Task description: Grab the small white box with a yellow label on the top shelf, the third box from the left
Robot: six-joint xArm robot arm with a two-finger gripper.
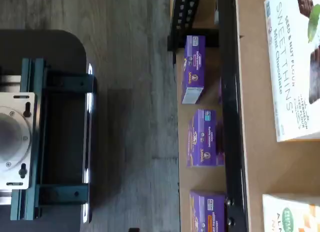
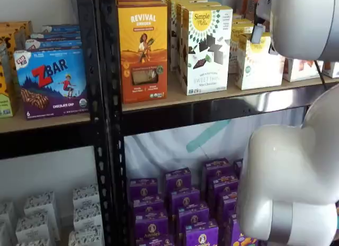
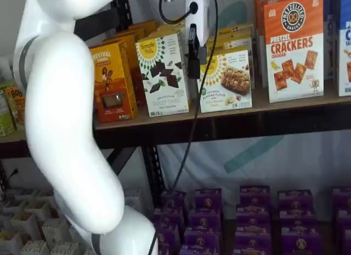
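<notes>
The small white box (image 3: 229, 82) with a yellow sunburst logo stands on the top shelf (image 3: 285, 106), right of a taller white box. It shows in both shelf views (image 2: 260, 65), and its end shows in the wrist view (image 1: 292, 214). The shelf's tan board (image 1: 260, 157) and black beam (image 2: 212, 111) show too. My gripper (image 3: 193, 66) hangs from its white body in front of the gap between the taller box and the small white box, level with the small box's left edge. Its black fingers show side-on, so no gap can be read. It holds nothing that I can see.
The tall white Sweet Thins box (image 3: 164, 74) and the orange Revival box (image 3: 112, 82) stand to the left, and a Pretzel Crackers box (image 3: 293, 46) to the right. Purple boxes (image 2: 183, 203) fill the lower shelf. The white arm (image 3: 66, 112) blocks part of both shelf views. A dark mount with teal brackets (image 1: 50, 137) shows in the wrist view.
</notes>
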